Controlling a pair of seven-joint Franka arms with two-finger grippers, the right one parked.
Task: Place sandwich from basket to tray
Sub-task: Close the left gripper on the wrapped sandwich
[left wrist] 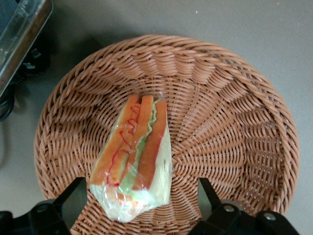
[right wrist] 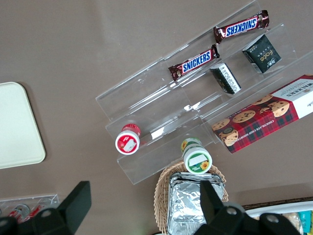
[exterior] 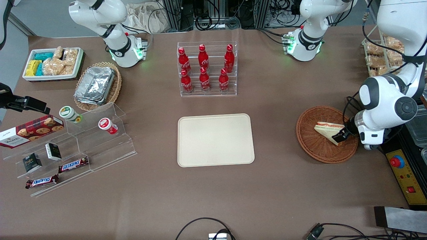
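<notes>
We see the gripper (exterior: 341, 136) low over the reddish wicker basket (exterior: 327, 134) at the working arm's end, at the wrapped sandwich (exterior: 329, 131) lying inside, the cream tray (exterior: 215, 139) sitting bare mid-table.

You have a white-bread sandwich (left wrist: 133, 159) with orange and pale green layers lying in the reddish-brown woven basket (exterior: 312, 146). The black-fingered gripper (left wrist: 138, 198) sits over it, spread wide. The tray (exterior: 216, 139) beside the basket is plain cream.
</notes>
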